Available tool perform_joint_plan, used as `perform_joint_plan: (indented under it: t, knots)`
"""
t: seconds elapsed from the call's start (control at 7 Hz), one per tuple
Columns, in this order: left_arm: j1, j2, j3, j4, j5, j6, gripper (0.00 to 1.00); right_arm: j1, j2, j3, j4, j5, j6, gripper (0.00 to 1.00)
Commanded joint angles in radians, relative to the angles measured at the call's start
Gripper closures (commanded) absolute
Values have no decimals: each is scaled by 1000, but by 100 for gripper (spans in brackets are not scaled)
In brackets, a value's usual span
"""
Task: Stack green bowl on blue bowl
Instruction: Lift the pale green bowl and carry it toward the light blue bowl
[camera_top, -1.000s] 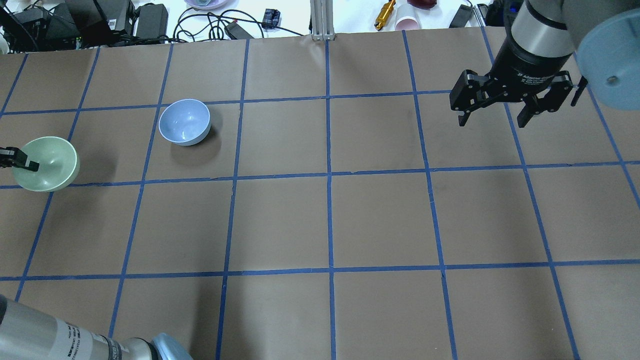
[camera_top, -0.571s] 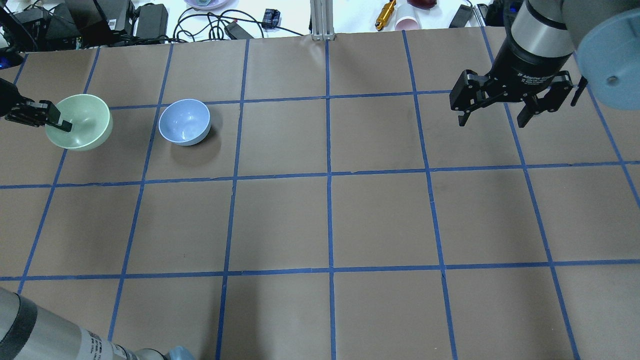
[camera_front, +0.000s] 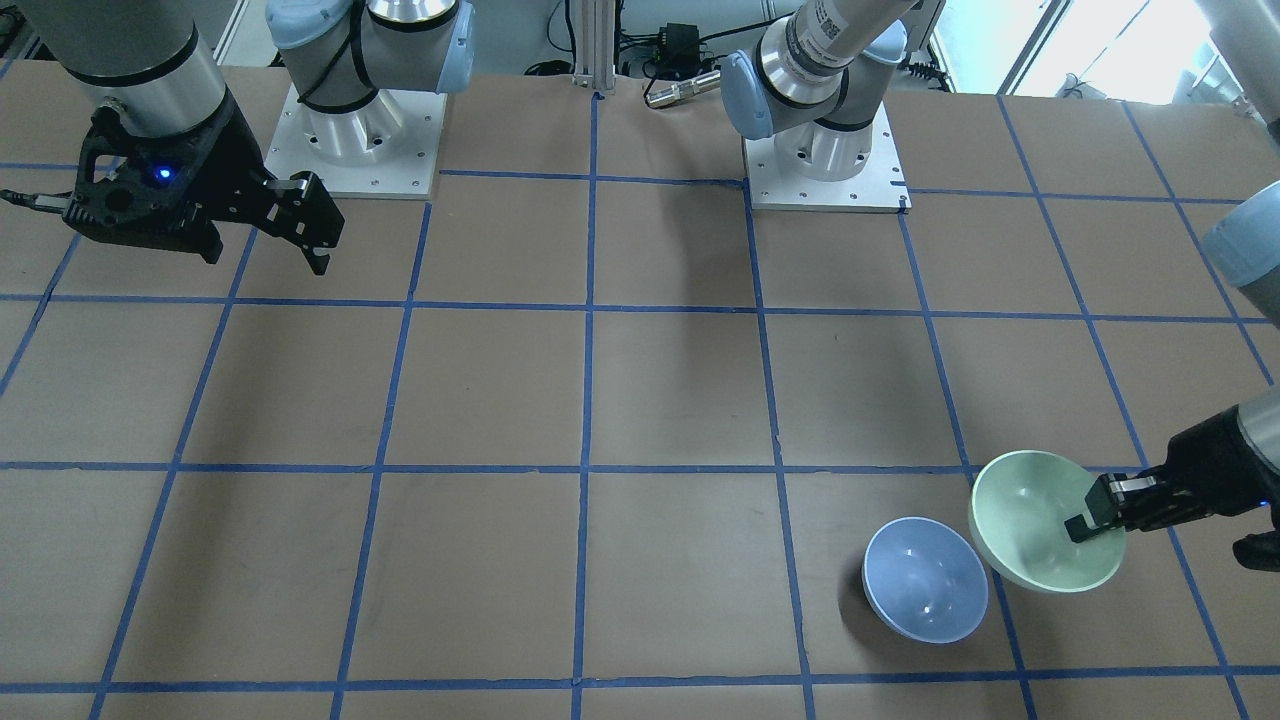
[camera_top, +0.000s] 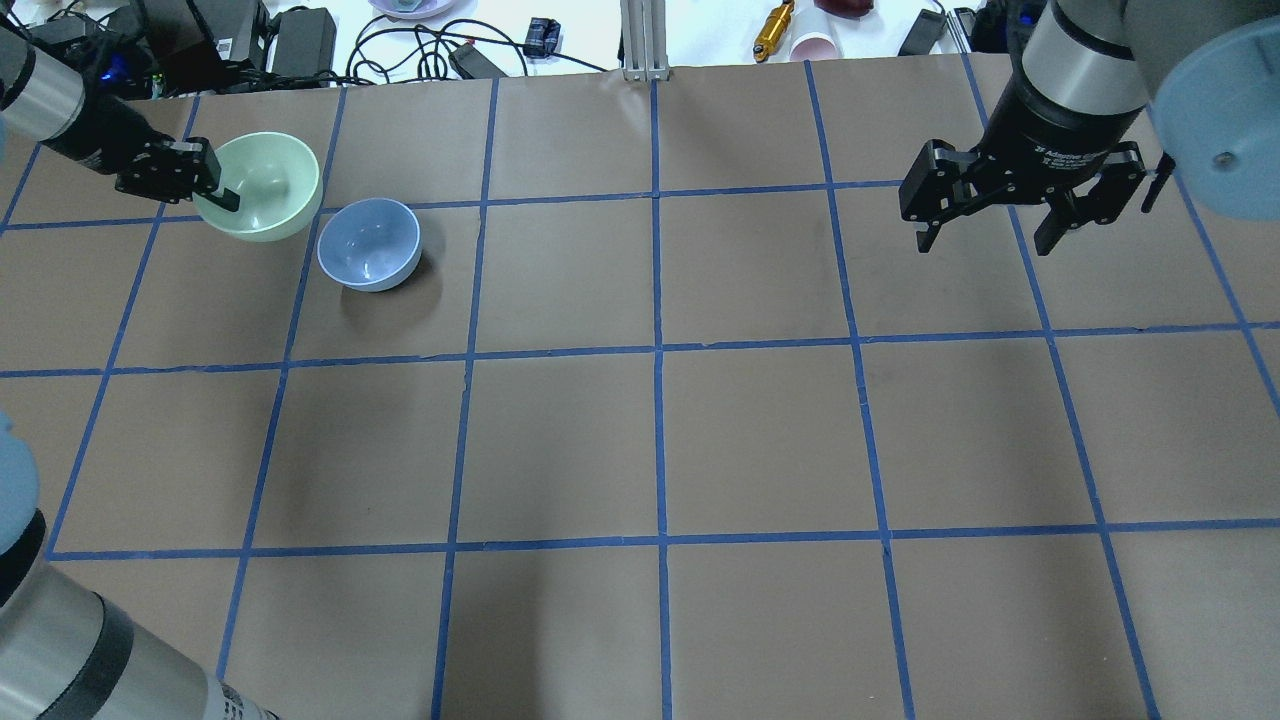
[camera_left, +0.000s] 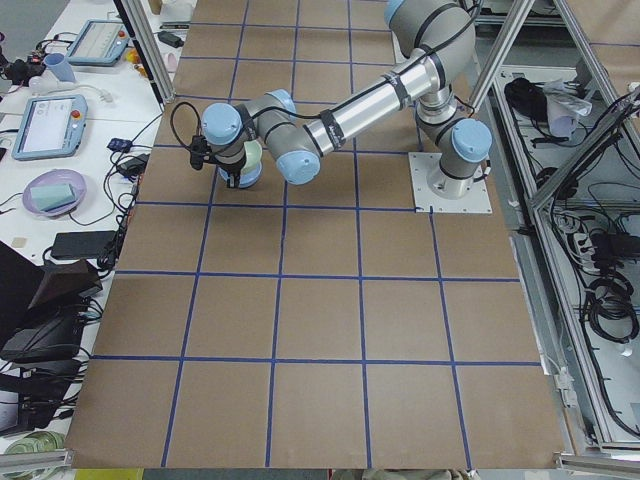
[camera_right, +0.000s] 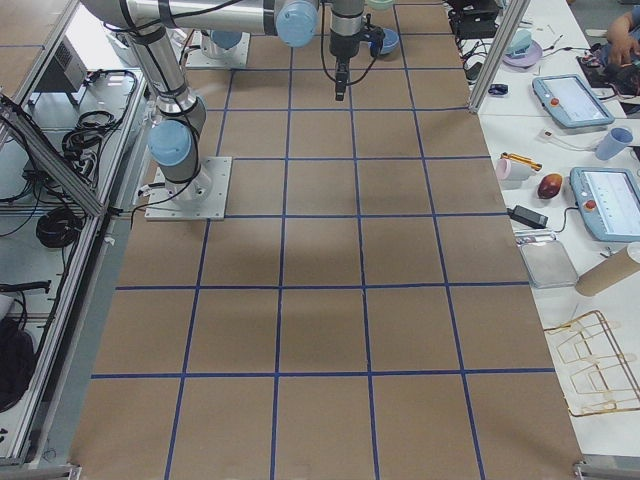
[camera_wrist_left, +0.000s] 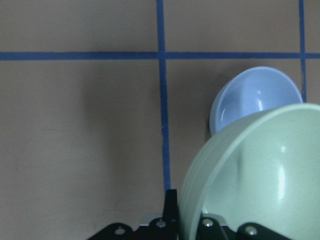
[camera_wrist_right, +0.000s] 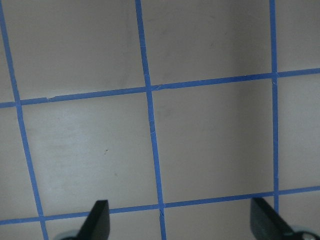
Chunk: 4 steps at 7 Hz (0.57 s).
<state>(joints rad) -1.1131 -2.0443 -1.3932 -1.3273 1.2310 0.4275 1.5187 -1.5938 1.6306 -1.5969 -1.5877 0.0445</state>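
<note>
The green bowl (camera_top: 262, 186) hangs in the air, held by its rim in my left gripper (camera_top: 222, 193), which is shut on it. It also shows in the front view (camera_front: 1040, 520) and fills the lower right of the left wrist view (camera_wrist_left: 255, 180). The blue bowl (camera_top: 369, 244) sits on the table just right of and farther than the green one; it also shows in the front view (camera_front: 924, 578) and the left wrist view (camera_wrist_left: 252, 97). My right gripper (camera_top: 990, 235) is open and empty, high over the far right of the table.
The table is brown paper with a blue tape grid (camera_top: 657, 350). Cables, power bricks and small items (camera_top: 420, 40) lie beyond the far edge. The two arm bases (camera_front: 350, 140) stand on the robot's side.
My left gripper has carried the green bowl away from the table's left edge, farther and to the right, to beside the blue bowl. The right arm has not moved.
</note>
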Motion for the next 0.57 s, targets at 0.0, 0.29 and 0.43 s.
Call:
perform_joint_plan:
  t: [0.0,0.29,0.43]
  knots:
    - [-47,-36,8,16,-22,-108,100,0,0,0,0,0,0,0]
    - [-60,-91,6,95,-25,-118,100,0,0,0,0,0,0,0]
    - [-60,-102,3,96,-25,-104,100,0,0,0,0,0,0,0]
